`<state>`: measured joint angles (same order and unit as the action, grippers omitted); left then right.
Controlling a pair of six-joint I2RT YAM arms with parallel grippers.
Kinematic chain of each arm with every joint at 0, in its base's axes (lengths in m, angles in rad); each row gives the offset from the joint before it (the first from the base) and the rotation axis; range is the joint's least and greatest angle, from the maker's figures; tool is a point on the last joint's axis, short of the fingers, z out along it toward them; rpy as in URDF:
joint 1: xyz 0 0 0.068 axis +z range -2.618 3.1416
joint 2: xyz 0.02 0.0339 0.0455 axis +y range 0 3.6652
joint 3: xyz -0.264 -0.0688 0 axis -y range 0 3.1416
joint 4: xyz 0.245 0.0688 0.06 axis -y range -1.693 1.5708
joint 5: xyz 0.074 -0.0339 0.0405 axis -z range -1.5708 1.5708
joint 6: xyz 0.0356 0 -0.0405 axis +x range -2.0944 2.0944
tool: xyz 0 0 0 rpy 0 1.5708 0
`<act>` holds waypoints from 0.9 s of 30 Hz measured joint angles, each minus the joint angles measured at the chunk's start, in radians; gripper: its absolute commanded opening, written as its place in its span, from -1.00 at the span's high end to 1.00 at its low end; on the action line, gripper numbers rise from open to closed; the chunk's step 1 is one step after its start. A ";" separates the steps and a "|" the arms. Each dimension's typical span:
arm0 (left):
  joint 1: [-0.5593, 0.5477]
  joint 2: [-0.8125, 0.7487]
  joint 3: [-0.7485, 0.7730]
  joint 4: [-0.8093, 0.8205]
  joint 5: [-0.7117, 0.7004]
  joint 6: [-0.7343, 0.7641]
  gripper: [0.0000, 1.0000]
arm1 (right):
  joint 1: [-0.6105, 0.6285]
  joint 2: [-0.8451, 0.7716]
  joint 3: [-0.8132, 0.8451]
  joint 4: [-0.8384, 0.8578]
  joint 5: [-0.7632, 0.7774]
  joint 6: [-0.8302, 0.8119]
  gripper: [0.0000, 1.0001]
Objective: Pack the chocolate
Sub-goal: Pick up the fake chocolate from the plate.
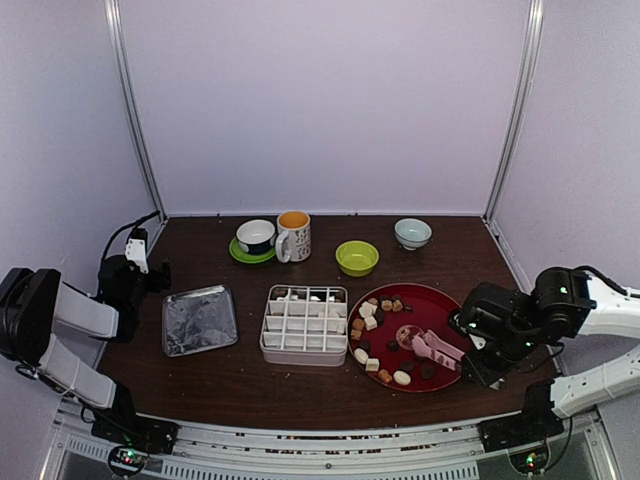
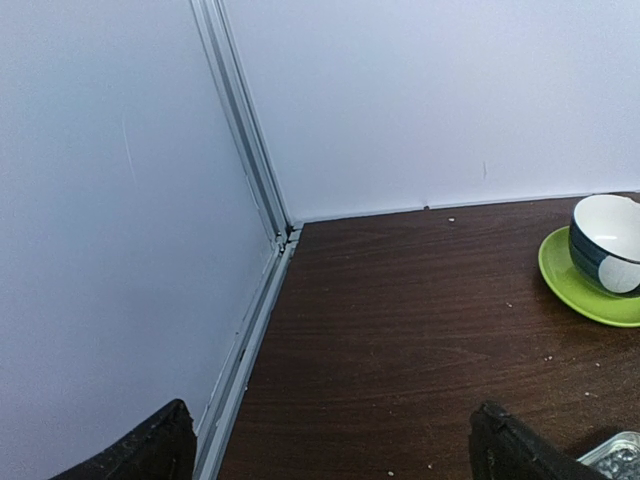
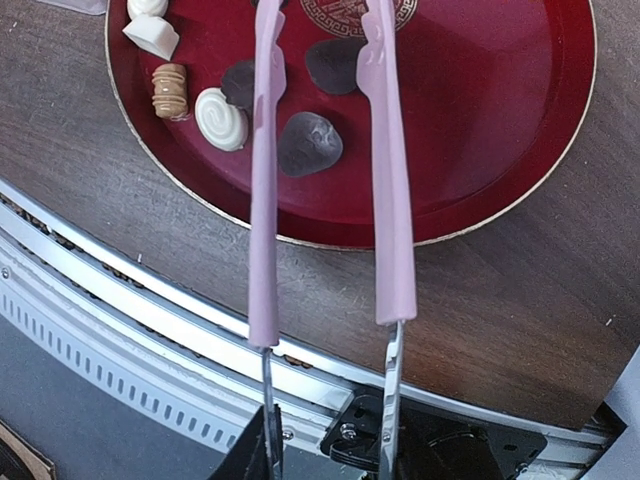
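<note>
1. Top view: the chocolate is small bite-sized pieces in white, cream, tan and dark brown. They lie scattered over the left and near parts of a glossy round red plate on the dark wood table. A few pieces seem to sit in the far row of the white gridded box just left of the plate. The right gripper is clamped on the pink tongs, whose tips lie over the plate. The left gripper hangs at the table's left edge, near a crinkly silver tray.

2. Left wrist view: the two black fingers are spread wide and hold nothing, above bare wood grain. A white and dark blue cup stands on a green saucer.

3. Right wrist view: the smooth pink arms of the tongs reach over the gold-rimmed plate. Between and beside them lie matte dark lumps, a white swirled round, a ribbed tan barrel and a white cube.
</note>
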<state>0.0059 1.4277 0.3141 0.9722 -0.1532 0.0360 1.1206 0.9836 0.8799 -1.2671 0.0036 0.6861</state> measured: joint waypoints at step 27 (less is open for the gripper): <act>0.000 0.000 0.000 0.000 0.000 0.000 -0.96 | -0.014 -0.005 0.000 -0.013 -0.004 0.009 0.32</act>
<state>0.0059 1.4277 0.3141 0.9722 -0.1532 0.0360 1.1065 0.9787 0.8799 -1.2797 -0.0002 0.6952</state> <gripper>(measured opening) 0.977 0.341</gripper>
